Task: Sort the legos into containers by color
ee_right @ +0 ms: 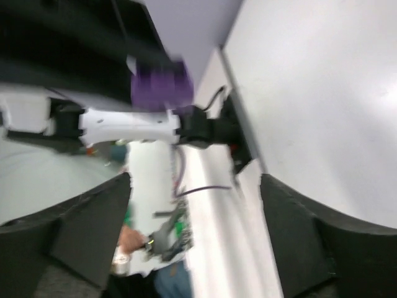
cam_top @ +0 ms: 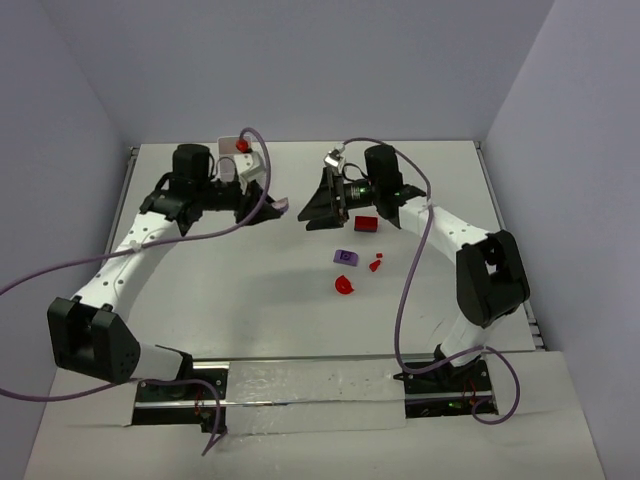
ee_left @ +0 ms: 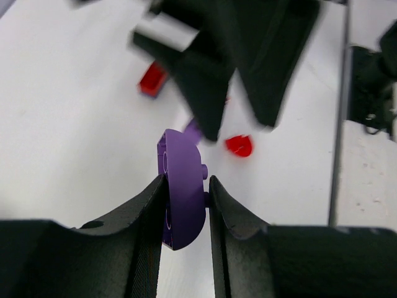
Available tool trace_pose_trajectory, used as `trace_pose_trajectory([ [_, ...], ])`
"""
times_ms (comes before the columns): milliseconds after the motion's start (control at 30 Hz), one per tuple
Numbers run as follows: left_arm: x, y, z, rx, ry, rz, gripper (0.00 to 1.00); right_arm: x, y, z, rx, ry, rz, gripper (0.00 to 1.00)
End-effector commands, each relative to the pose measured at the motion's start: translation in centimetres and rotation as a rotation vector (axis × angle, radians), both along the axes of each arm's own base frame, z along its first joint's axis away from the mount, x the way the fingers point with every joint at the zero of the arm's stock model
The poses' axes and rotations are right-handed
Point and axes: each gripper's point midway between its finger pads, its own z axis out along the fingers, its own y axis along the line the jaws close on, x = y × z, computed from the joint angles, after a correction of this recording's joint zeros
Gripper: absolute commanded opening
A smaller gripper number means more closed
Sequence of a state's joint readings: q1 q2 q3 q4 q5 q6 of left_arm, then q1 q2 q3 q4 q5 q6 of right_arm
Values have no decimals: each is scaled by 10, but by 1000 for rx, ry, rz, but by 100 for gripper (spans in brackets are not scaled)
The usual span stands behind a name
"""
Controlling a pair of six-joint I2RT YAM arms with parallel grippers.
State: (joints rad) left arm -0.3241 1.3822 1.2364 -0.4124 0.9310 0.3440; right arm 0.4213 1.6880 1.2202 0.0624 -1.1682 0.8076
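Purple lego [ee_left: 181,162] sits clamped in the left gripper [ee_left: 185,189]. The right gripper [ee_right: 195,180] is wide open; a red brick [cam_top: 366,223] lies on the table [cam_top: 250,300] near it.

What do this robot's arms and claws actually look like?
The left arm and right arm are white segments with chunky black joints. A purple cable trails along each. The left gripper and right gripper are matte black, each with two tapered fingers.
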Motion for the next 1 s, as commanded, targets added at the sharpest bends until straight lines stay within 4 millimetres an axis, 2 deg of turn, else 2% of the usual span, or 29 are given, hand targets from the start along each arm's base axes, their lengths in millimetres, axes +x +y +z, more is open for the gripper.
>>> trace_pose_trajectory([
  [0, 51, 51, 8, 71, -49, 166, 0, 15, -27, 18, -103, -207, -108, 99],
  [67, 86, 75, 5, 170, -92, 240, 0, 22, -37, 17, -158, -255, -138, 100],
  [133, 108, 94, 6, 295, -165, 252, 0, 29, -44, 13, -226, -311, -151, 100],
  [167, 120, 102, -5, 342, -161, 250, 0, 31, -48, 10, -265, -341, -147, 100],
  [200, 138, 110, -7, 381, -181, 251, 0, 33, -53, 7, -311, -373, -137, 100],
  [233, 150, 114, -9, 408, -193, 252, 1, 34, -56, 4, -342, -395, -127, 100],
  [267, 164, 120, 5, 440, -245, 272, 1, 36, -59, 5, -367, -422, -123, 100],
  [300, 180, 122, -10, 481, -240, 258, 1, 35, -64, -2, -410, -451, -96, 100],
  [333, 190, 126, -5, 510, -258, 258, 1, 40, -72, -9, -473, -470, -112, 100],
  [400, 208, 130, -25, 567, -252, 232, 1, 43, -83, -19, -550, -524, -101, 100],
  [500, 240, 141, -38, 622, -297, 244, 1, 51, -105, -33, -697, -597, -98, 100],
  [700, 254, 142, -69, 671, -314, 184, 0, 55, -129, -51, -839, -658, -112, 100],
  [867, 259, 144, -97, 688, -294, 172, 1, 48, -136, -74, -878, -647, -113, 100],
  [967, 263, 144, -104, 687, -294, 175, 2, 49, -138, -80, -907, -658, -116, 100],
])
